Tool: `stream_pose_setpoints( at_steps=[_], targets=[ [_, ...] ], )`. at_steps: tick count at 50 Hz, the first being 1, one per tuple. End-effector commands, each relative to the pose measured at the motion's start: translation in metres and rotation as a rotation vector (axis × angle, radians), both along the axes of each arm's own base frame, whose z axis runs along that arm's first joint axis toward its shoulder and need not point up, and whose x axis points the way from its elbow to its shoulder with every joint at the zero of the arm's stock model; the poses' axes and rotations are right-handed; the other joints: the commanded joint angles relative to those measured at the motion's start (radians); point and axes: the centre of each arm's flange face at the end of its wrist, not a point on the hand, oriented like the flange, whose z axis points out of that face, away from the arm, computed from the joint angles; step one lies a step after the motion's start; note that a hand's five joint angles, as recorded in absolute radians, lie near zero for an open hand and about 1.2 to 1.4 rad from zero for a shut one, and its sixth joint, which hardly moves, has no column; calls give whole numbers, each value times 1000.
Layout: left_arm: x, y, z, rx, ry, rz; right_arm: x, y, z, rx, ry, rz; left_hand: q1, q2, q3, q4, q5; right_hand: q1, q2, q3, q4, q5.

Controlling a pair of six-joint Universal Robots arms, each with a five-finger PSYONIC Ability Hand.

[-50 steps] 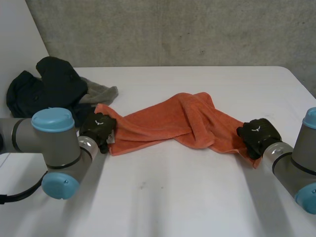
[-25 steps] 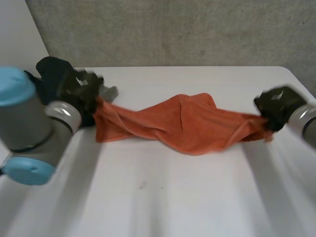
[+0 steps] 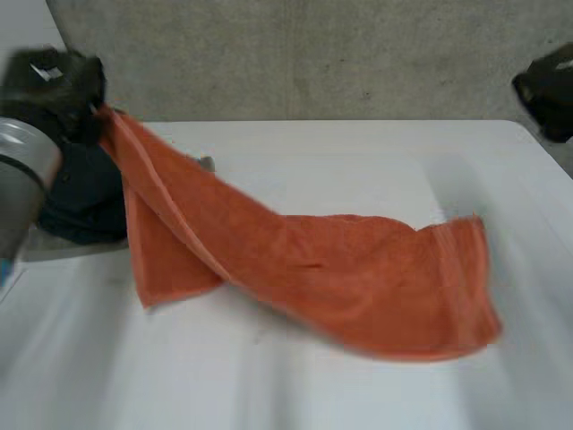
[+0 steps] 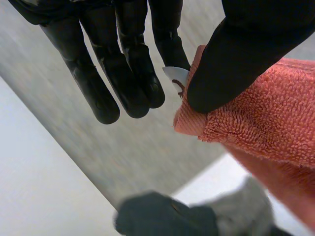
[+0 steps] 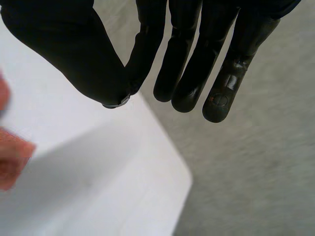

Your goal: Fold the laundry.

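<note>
The orange terry towel (image 3: 331,278) runs in a long diagonal from the upper left of the head view down to the lower right. Whether its lower end touches the white desk (image 3: 358,152) I cannot tell. The left hand (image 3: 55,82) is high at the upper left, its thumb and fingers (image 4: 170,46) clamped on a towel corner beside a small white label (image 4: 173,76).

A second ago both hands held the towel low on the desk. Now the right hand (image 3: 548,82), at the upper right edge, has let go, and its thumb and forefinger are pinched shut, holding nothing.

A dark heap of clothes (image 3: 81,202) lies behind the towel at left. White desk surface shows in front of the towel and toward the right edge.
</note>
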Motion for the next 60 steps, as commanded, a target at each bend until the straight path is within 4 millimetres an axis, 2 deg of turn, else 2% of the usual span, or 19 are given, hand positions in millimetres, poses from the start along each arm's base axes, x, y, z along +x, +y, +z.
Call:
stream_pose_setpoints(
  at_steps=[1,4,8,11,12,20,25,27,35,39,50,60],
  targets=[
    [-27,-33,-54,122,-33,-39,4,-26,-49,116,-47,-20,273,201,204,197,241,75,-102,-105,-112,-99],
    [-35,-28,-54,121,-35,-64,4,-24,-61,168,-140,-51,273,201,204,197,241,-479,-656,-660,-667,-654],
    [-39,-24,-55,124,-33,-76,4,-15,-86,271,-236,-71,273,201,204,197,241,-633,-810,-814,-821,-808],
    [-38,-20,-44,96,-23,-75,5,0,-86,299,-279,-58,273,201,204,197,241,-649,-826,-829,-836,-823],
    [-37,-17,-34,71,-16,-78,5,13,-86,318,-298,-43,273,201,204,197,241,-649,-826,-829,-836,-823],
    [-37,-15,-11,4,5,-80,15,68,-106,371,-349,54,273,201,204,197,241,-613,-790,-794,-801,-788],
    [-39,-13,-10,2,7,-86,18,94,-118,371,-354,75,273,201,204,197,241,-613,-790,-794,-801,-788],
    [-41,-12,-12,7,7,-89,19,103,-132,385,-339,85,273,201,204,197,241,-608,-784,-788,-795,-782],
    [-45,-11,-19,39,46,-106,23,123,-175,425,-266,129,273,201,204,197,241,-564,-740,-744,-751,-738],
    [-45,-12,-21,45,51,-106,25,127,-191,417,-223,157,273,201,204,197,241,-567,-743,-747,-754,-741],
    [-44,-11,-23,52,52,-104,26,136,-208,410,-210,176,273,201,204,197,241,-572,-749,-753,-760,-747],
    [-44,-11,-24,56,49,-104,30,141,-215,415,-199,195,273,201,204,197,241,-572,-749,-753,-760,-747]
  ],
)
